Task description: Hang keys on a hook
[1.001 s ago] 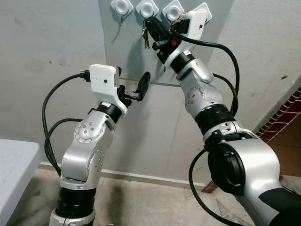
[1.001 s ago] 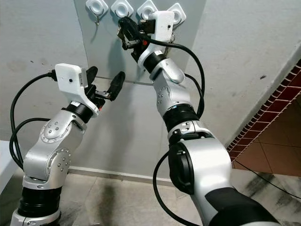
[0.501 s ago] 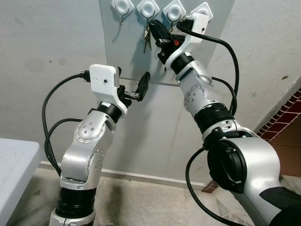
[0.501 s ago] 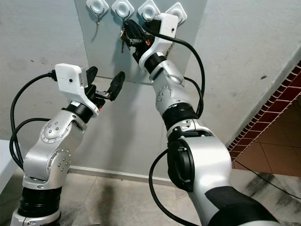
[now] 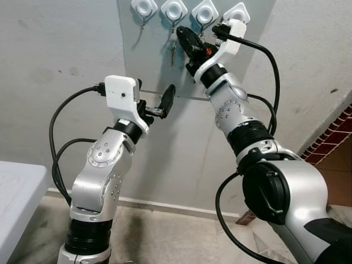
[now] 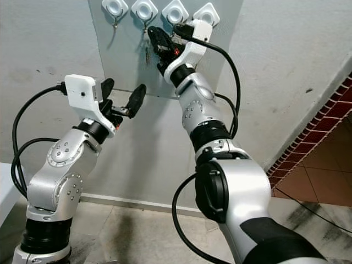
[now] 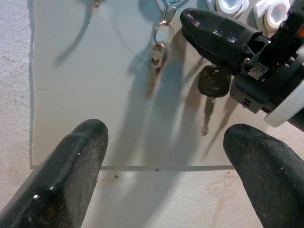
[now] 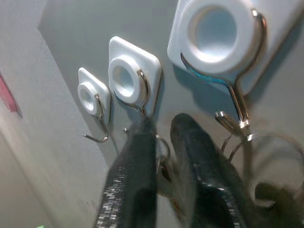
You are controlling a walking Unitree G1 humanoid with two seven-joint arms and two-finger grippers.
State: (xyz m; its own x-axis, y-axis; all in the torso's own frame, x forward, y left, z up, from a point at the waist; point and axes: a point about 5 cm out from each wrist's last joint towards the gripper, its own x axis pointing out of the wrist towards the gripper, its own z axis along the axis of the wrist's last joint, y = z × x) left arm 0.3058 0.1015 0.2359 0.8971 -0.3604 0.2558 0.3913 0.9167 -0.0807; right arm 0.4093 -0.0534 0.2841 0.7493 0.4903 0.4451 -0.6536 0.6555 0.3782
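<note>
Since a second ago my right gripper (image 5: pixel 184 36) has moved down a little from the row of white hooks (image 5: pixel 175 9) on the grey panel (image 6: pixel 121 60), and the keys (image 5: pixel 174 50) now dangle on their ring from the second hook from my left. On the left, my left gripper (image 5: pixel 159 104) hovers lower down before the panel's bottom edge, its fingers (image 7: pixel 71 175) spread wide around nothing. Further right, my right gripper's fingers (image 8: pixel 135 180) sit nearly together just under that second hook, right beside the key ring, though I cannot tell whether they grip it.
</note>
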